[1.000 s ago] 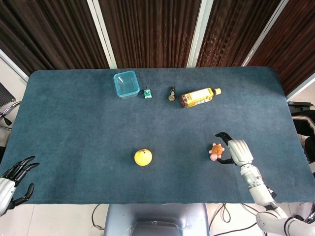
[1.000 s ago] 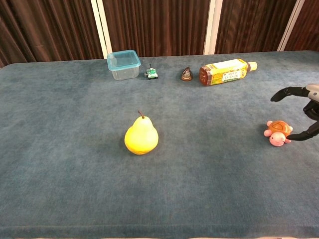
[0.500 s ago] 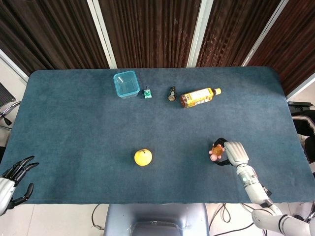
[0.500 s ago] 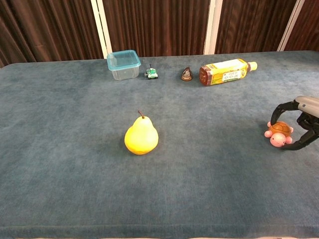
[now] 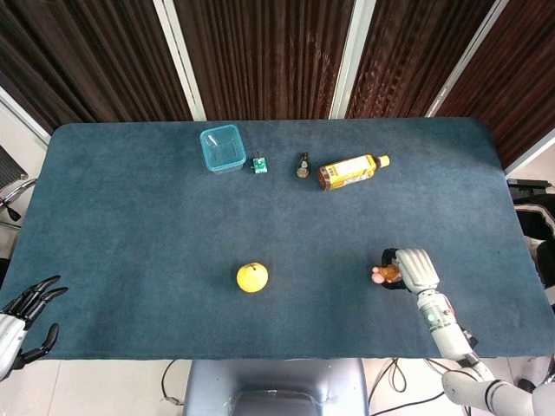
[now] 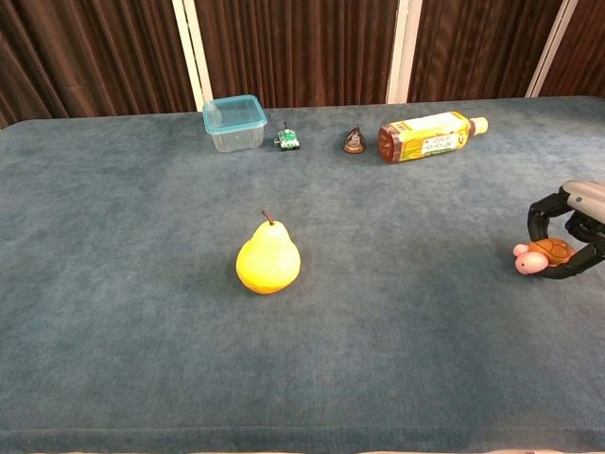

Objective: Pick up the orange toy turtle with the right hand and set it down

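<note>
One orange toy turtle (image 6: 541,254) sits inside the curled black fingers (image 6: 540,210) of the right hand (image 5: 412,268), which grips it (pink head poking out leftward).

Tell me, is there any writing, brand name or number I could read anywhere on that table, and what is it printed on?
Bottle lying on its side at the far edge: its label carries print, but it is too small and blurred to read in either view.
Small green toy beside the clear box: no markings that can be made out.
Nothing else on the table shows any text.
</note>
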Available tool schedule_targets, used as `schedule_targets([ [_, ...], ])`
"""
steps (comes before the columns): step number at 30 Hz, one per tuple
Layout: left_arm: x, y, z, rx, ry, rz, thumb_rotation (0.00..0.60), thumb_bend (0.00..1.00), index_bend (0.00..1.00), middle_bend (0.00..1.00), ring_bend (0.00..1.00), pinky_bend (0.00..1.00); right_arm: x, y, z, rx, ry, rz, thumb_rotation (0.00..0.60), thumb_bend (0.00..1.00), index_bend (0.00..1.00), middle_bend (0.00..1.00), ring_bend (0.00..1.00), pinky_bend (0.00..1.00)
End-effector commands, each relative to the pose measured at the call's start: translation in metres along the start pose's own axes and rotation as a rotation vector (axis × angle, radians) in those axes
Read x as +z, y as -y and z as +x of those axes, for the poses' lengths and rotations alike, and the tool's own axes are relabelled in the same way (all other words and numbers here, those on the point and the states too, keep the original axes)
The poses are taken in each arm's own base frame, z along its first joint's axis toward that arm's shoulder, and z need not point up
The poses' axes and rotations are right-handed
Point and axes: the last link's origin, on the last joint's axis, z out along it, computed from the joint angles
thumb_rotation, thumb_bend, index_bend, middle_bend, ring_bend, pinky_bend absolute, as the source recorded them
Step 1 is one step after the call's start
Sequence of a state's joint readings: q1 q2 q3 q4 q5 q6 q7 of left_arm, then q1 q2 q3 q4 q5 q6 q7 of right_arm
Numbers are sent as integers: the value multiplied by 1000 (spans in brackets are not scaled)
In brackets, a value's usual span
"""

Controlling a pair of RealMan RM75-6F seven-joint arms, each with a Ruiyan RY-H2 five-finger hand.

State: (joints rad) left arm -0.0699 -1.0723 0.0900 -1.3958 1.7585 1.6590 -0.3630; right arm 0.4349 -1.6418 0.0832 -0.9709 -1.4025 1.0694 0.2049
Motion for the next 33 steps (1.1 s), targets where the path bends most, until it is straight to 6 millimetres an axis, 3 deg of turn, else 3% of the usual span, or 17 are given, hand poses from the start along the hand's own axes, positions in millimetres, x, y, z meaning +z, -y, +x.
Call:
schedule_targets([
  [1,0,0,0,0,0,0,600,524,197,93,150,361,-1,0,-1,-10,-20,4,600,1000,866,730,1000,1000],
  [11,0,0,-1,3,6,0,600,525,199,97,152,361,-3,-3,-1,-1,-43,1,600,1000,852,751,1000,1000],
  [14,0,0,-1,3,8,1,600,526,199,97,154,361,-6,-5,0,27,-22,9,600,991,715,705,1000,1000],
  [15,0,0,-1,3,9,1,600,526,200,97,155,361,-7,-6,1,33,-15,11,600,957,657,669,1000,1000],
  [19,1,0,-1,3,11,2,600,525,201,98,156,361,-11,-10,4,29,18,5,600,568,401,507,997,1000],
  [22,1,0,-1,2,12,3,600,526,201,98,156,361,-15,-11,7,24,42,-4,600,374,217,442,988,1000],
  [27,1,0,-1,1,13,3,600,525,201,98,156,362,-27,-12,14,8,74,-14,600,173,27,358,968,1000],
  [33,1,0,-1,0,15,3,600,525,202,98,156,364,-51,-8,37,0,33,-1,600,64,0,295,927,998],
])
